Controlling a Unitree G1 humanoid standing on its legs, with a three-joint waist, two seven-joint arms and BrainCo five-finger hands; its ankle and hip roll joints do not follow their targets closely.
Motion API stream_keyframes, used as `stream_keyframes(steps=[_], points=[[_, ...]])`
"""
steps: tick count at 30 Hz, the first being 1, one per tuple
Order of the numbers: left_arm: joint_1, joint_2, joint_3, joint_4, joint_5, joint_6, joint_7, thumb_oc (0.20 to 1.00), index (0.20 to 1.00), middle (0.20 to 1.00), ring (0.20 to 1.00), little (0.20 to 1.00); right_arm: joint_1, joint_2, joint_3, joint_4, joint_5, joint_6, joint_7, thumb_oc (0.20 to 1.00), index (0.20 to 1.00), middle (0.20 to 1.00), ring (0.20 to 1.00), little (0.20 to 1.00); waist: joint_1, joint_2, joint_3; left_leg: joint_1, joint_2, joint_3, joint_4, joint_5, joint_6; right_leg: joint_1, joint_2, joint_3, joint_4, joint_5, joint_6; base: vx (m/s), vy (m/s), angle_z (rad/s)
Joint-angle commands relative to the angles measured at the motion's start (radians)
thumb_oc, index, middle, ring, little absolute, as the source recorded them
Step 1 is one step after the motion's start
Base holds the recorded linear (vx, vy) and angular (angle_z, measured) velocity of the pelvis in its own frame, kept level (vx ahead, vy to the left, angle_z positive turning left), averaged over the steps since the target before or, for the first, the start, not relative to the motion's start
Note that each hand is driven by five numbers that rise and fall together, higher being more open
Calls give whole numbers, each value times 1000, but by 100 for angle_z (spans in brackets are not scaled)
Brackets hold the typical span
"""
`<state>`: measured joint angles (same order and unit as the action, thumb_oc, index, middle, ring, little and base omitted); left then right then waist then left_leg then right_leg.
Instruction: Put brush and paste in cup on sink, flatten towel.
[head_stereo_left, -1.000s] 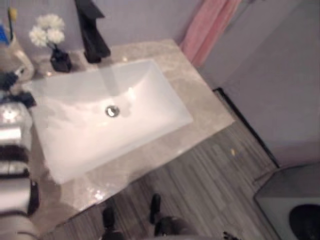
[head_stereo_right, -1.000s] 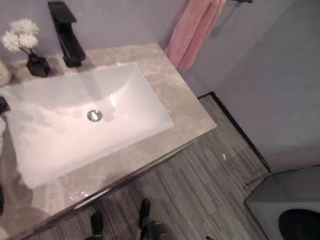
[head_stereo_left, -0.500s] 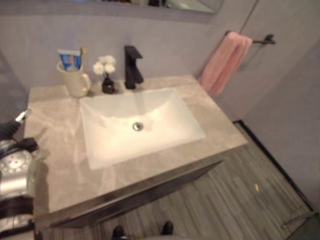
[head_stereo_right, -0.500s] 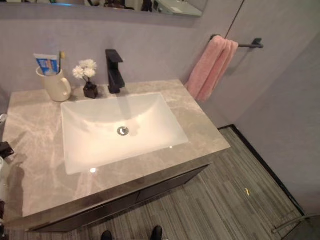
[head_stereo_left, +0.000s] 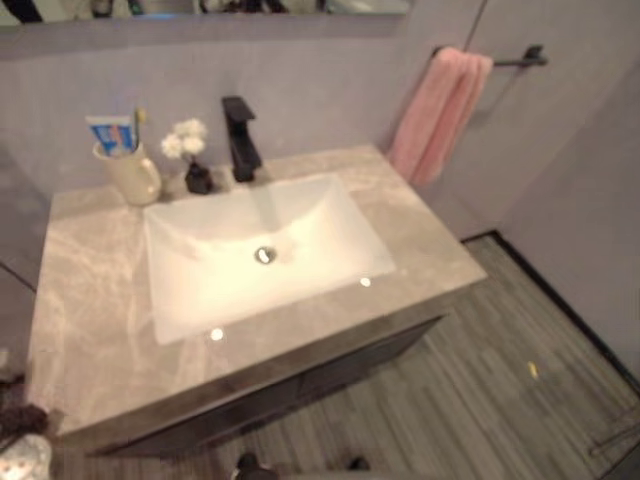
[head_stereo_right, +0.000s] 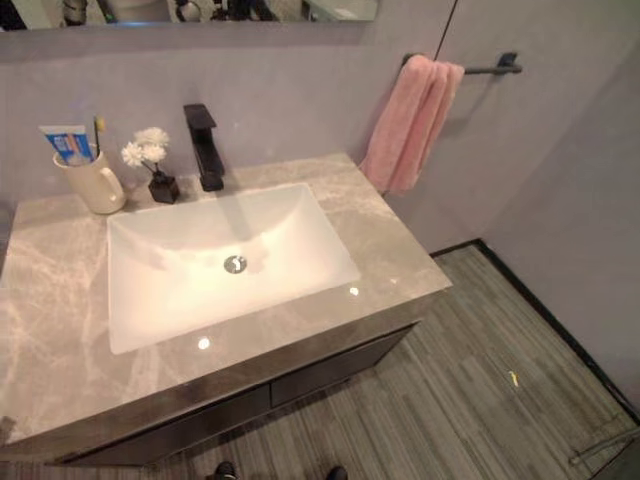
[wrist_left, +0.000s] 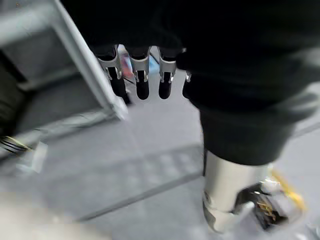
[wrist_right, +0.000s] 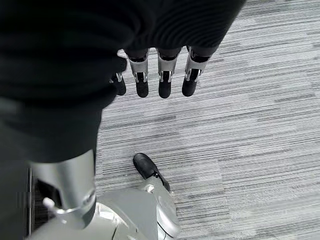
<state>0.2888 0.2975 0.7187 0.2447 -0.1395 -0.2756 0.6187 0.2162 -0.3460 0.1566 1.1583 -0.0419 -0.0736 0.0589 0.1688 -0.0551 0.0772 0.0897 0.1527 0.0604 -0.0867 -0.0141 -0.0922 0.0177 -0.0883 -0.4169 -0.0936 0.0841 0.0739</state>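
The toothbrush (head_stereo_right: 97, 135) showed as no more than a thin yellow stem beside the blue-and-white toothpaste tube (head_stereo_right: 68, 145); its bristles were too small to make out. Both stood upright in the cream handled cup (head_stereo_right: 92, 183) at the back left corner of the grey veined stone counter (head_stereo_right: 385, 255), beside a small dark vase of white flowers (head_stereo_right: 152, 160) and a black angular tap (head_stereo_right: 205, 148). The white rectangular sink (head_stereo_right: 215, 265) was smooth and glossy, with a round metal drain (head_stereo_right: 235, 264). The pink towel (head_stereo_right: 410, 122) hung in soft folds, bunched narrow, over a black wall bar (head_stereo_right: 490, 68) to the right of the counter. The left hand (wrist_left: 142, 75) pointed roughly level with straight, relaxed fingers, empty; blur hid what lay beyond it. The right hand (wrist_right: 162, 70) hung down, fingers straight and holding nothing, above the striped grey floor (wrist_right: 250, 125).
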Motion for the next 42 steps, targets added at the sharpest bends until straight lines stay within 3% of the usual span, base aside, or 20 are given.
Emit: stream_keyframes(steps=[1,4,8,9,13,15,16,17,20,22,24,25,26,28,32,36,38,39,40,42], points=[[26,69,39,49,16,-30,112,1000,1000,1000,1000,1000,-32,-3,3,21,-2,-27,-28,1000,1000,1000,1000,1000,25,-65,0,-77,-71,-189,-1,-10,68,38,-26,49,29,-70,35,-26,-74,-20],[47,75,24,251,-60,-32,104,1000,1000,1000,1000,1000,-32,-10,-2,38,3,-26,-36,1000,1000,1000,1000,1000,39,-64,-2,-91,-100,-292,30,-24,64,39,-26,66,19,-61,30,-25,-27,5],[39,85,1,410,-130,-35,79,1000,1000,1000,1000,1000,-39,-11,-2,60,5,-24,-39,1000,1000,1000,1000,1000,42,-62,-2,-98,-116,-326,46,-28,65,38,-28,74,16,-56,29,-16,9,-6],[34,90,-18,549,-195,-28,51,1000,1000,1000,1000,1000,-48,-13,-6,72,8,-21,-47,1000,1000,1000,1000,1000,40,-60,-3,-98,-126,-349,56,-34,68,36,-31,84,16,-54,30,-19,38,-4],[2,90,-22,873,-409,-12,-47,1000,1000,1000,1000,1000,-51,-13,-16,81,17,-11,-63,1000,1000,1000,1000,1000,16,-48,-13,-84,-120,-315,52,-42,78,43,-35,92,27,-61,31,4,55,-16],[-4,92,-29,914,-443,-12,-72,1000,1000,1000,1000,1000,-50,-8,-13,81,15,-10,-62,1000,1000,1000,1000,1000,10,-49,-16,-83,-121,-311,50,-39,81,44,-37,93,24,-59,32,9,35,-8],[-10,67,-53,1069,-505,61,-169,1000,1000,1000,1000,1000,-53,-9,-4,84,7,-2,-57,1000,1000,1000,1000,1000,-6,-40,-24,-70,-115,-286,46,-45,88,49,-34,110,23,-60,32,13,55,-14],[-15,55,-66,1099,-525,81,-208,1000,1000,1000,1000,1000,-54,-6,-2,84,5,0,-54,1000,1000,1000,1000,1000,-16,-39,-28,-67,-117,-278,45,-43,91,49,-36,116,20,-58,32,7,81,-23],[-32,0,-212,1206,-424,203,-412,1000,1000,1000,1000,1000,-86,-22,5,92,-12,17,-39,1000,1000,1000,1000,1000,-36,-22,-35,-50,-112,-244,41,-50,101,47,-33,144,18,-54,31,-13,66,-25],[-44,-52,-424,1209,-176,231,-533,1000,1000,1000,1000,1000,-122,-38,7,103,-24,22,-35,1000,1000,1000,1000,1000,-58,-10,-39,-49,-113,-226,43,-52,108,39,-34,163,14,-45,30,-41,76,-32],[-68,-72,-559,1170,-43,221,-558,1000,1000,1000,1000,1000,-147,-41,12,125,-42,26,-36,1000,1000,1000,1000,1000,-71,0,-42,-43,-114,-202,45,-62,116,29,-35,188,12,-38,34,-42,68,-28],[-68,-72,-559,1170,-43,221,-558,1000,1000,1000,1000,1000,-147,-41,12,125,-42,26,-36,1000,1000,1000,1000,1000,-71,0,-42,-43,-114,-202,45,-62,116,29,-35,188,12,-38,34,-90,90,-24],[-101,-69,-698,1098,74,207,-554,1000,1000,1000,1000,1000,-183,-40,29,130,-56,24,-42,1000,1000,1000,1000,1000,-75,8,-34,-38,-118,-180,66,-77,124,6,-33,233,22,-24,40,-108,77,-34],[-134,-59,-886,1010,208,175,-558,1000,1000,1000,1000,1000,-229,-37,57,133,-60,21,-63,1000,1000,1000,1000,1000,-65,12,-19,-54,-152,-248,125,-107,129,-36,-31,296,49,-16,43,-161,102,-144],[-178,-39,-1000,995,316,160,-575,1000,1000,1000,1000,1000,-258,-41,69,141,-73,12,-75,1000,1000,1000,1000,1000,-86,21,-6,-72,-194,-284,191,-142,134,-69,-43,345,67,2,57,-127,112,-115],[-216,-55,-1034,983,353,153,-559,1000,1000,1000,1000,1000,-313,-55,74,136,-92,13,-98,1000,1000,1000,1000,1000,-100,60,14,-80,-249,-141,261,-215,193,-149,-85,462,81,95,125,-212,260,-78],[-223,-59,-1026,973,340,148,-551,1000,1000,1000,1000,1000,-317,-54,75,123,-92,11,-101,1000,1000,1000,1000,1000,-86,69,20,-81,-256,-92,261,-220,204,-169,-109,444,67,124,140,-193,148,-135],[-222,-64,-1001,961,313,140,-551,1000,1000,1000,1000,1000,-326,-49,81,97,-97,12,-100,1000,1000,1000,1000,1000,-63,85,42,-75,-246,-10,251,-223,210,-189,-152,294,36,133,142,-203,62,-163],[-219,-64,-986,956,300,139,-549,1000,1000,1000,1000,1000,-330,-51,77,87,-96,13,-103,1000,1000,1000,1000,1000,-50,98,51,-78,-236,20,259,-219,211,-196,-176,197,49,110,139,-256,54,-197],[-224,-51,-970,948,283,146,-546,1000,1000,1000,1000,1000,-321,-46,78,74,-89,9,-99,1000,1000,1000,1000,1000,-63,106,63,-79,-226,26,240,-195,220,-197,-176,194,200,22,103,-114,-64,-168]])
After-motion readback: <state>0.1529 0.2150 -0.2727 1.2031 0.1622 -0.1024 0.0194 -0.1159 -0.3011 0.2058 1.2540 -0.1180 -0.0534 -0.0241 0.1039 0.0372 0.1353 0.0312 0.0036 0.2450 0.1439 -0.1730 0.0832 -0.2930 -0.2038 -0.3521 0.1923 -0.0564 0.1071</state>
